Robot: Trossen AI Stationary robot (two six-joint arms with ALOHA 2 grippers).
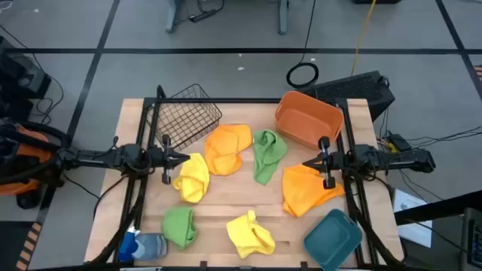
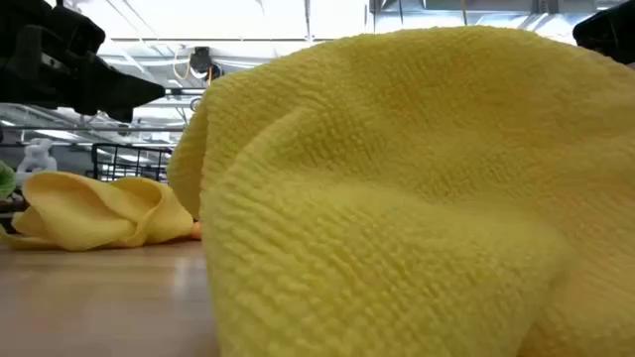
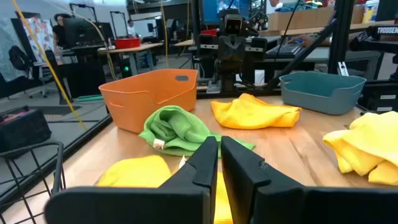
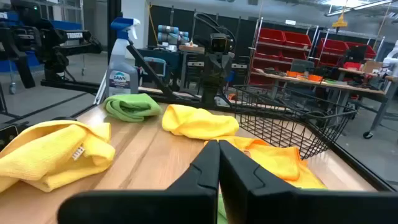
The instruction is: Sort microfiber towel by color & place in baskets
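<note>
Looped yellow microfiber of a crumpled towel (image 2: 417,198) fills the low view, five more cloths (image 1: 269,154) being strewn on the wooden table (image 1: 218,207) between wire-mesh (image 1: 184,113), orange plastic (image 1: 307,117) and teal baskets (image 1: 334,239), while left gripper (image 1: 181,158) and right gripper (image 1: 309,163) are held closed and empty.

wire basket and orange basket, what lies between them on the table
In the high view, an orange towel and a green towel lie side by side between the wire basket and the orange basket, slightly nearer the front edge.
</note>
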